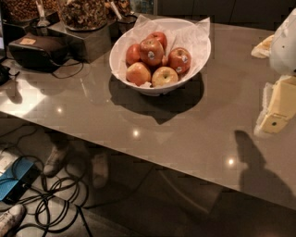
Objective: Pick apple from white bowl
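Camera view looks down on a glossy grey-brown worktop that runs from the left edge to the lower right of the frame. The white bowl stands on it in the upper centre, lined with crinkled white paper and casting a dark shadow toward the viewer. Six apples lie heaped inside; the apple, orange-red with yellowish streaks and a small pale sticker, sits on top near the middle of the heap, touching its neighbours, with a deeper-red stickered apple just to its right and two yellower apples in front. The tool, pale yellow below a white arm, hangs at the right edge of the frame, well apart from the bowl and holding nothing visible; it is released. Dark containers of nuts stand in the upper left, and black cables coil on the floor at the lower left.
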Controlling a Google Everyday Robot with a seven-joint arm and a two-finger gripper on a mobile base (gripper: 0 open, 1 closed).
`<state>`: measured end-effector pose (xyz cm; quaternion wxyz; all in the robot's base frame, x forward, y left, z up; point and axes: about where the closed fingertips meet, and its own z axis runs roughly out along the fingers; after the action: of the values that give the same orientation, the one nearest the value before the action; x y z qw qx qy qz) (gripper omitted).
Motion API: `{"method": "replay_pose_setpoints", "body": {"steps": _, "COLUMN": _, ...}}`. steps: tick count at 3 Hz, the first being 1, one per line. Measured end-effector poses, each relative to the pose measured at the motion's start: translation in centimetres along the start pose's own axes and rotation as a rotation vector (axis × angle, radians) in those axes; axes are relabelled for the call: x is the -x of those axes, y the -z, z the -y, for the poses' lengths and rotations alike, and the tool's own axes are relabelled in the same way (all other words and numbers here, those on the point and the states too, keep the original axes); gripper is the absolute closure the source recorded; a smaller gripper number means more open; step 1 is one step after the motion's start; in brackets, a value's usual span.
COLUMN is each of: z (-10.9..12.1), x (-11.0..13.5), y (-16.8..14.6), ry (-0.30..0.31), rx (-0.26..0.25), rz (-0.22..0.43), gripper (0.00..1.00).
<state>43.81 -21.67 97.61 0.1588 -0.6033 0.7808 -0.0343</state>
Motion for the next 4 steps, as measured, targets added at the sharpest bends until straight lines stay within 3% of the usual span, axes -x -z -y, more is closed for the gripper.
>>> {"method": "replay_pose_setpoints", "body": {"steps": 2, "z": 0.7, "x": 0.8, "y": 0.5, "ry": -0.032, "rx": -0.008, "rz": 0.034, "gripper": 0.00}}
{"method": "replay_pose_setpoints", "body": {"steps": 3, "z": 2.4, "x": 2.9, "y": 0.4, "ry": -0.045, "rx": 0.011, "rz": 0.073, "gripper": 0.00}}
{"method": "replay_pose_setpoints", "body": {"steps": 4, "z": 3.9, "x": 5.8, "y": -0.9, "ry": -0.016, "rx": 0.058, "rz": 0.094, "gripper": 0.00}}
